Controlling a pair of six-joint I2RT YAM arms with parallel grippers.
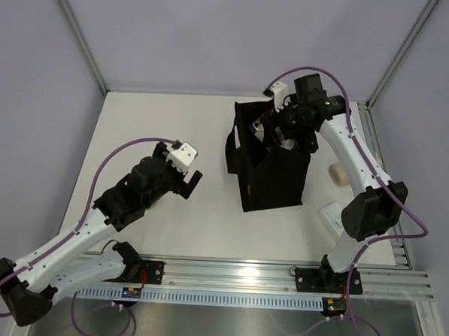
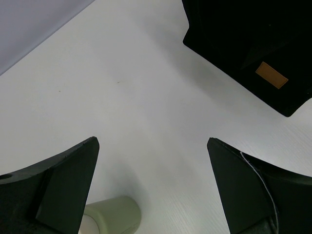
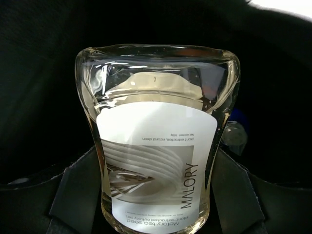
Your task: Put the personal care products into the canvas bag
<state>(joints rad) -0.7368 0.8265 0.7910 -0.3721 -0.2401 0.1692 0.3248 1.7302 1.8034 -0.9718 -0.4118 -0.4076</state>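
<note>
Canvas bag (image 1: 276,182) stands right of the middle of the surface (image 1: 174,120), reaching toward the far edge, its mouth held up and open so that things can be lowered in from above. The right gripper (image 1: 279,133) hangs over that mouth. In its wrist view the fingers (image 3: 73,195) pinch a clear bottle (image 3: 156,87) of pale liquid by its narrow end, the broad end pointing down into the dark interior. I judge it is about to be let go inside. A bit of blue (image 3: 239,122) shows beyond it, too blurred to name.

The bottle's white label (image 3: 156,165) reads "MALORY" in large letters and "Malory tea seed" in small ones, upside down to the camera. The finer line is hard to read.

The left gripper (image 2: 152,144) hovers near the middle of the surface with its fingers spread, gripping nothing. A cream bottle (image 2: 114,214) lies just below them, likely the next pick. A tan tag (image 2: 271,74) on the bag bears no legible writing.

Near the right edge wait a small beige pack (image 1: 336,172) and a flat white pack (image 1: 332,215).
</note>
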